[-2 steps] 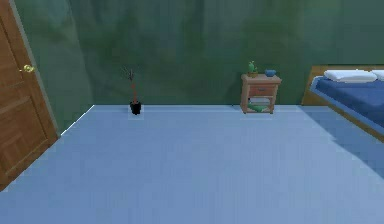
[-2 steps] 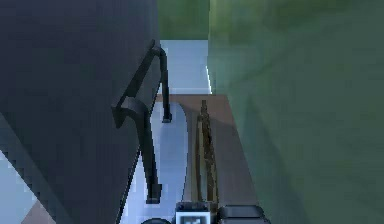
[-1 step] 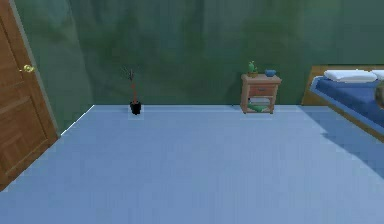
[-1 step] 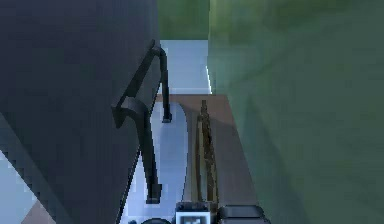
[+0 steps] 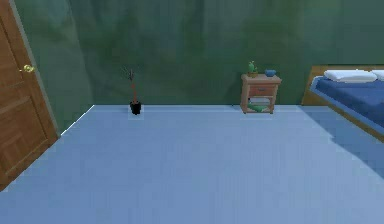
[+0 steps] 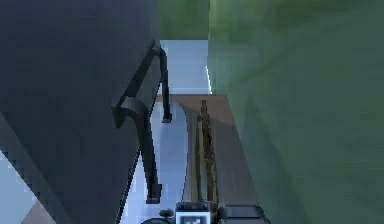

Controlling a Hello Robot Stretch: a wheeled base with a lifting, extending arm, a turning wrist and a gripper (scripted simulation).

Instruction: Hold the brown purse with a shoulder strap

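My end effector (image 6: 162, 215) sits at the arm side view's bottom edge, and I cannot tell its state or whether it holds anything. Ahead stand a nightstand (image 5: 261, 93), a bed (image 5: 352, 96) and a wooden door (image 5: 20, 100); where the brown purse is I cannot tell either

No writing, label, number or sign can be read here. The door (image 5: 15, 100), the nightstand (image 5: 261, 93) and the bed (image 5: 350, 95) show plain surfaces without print.
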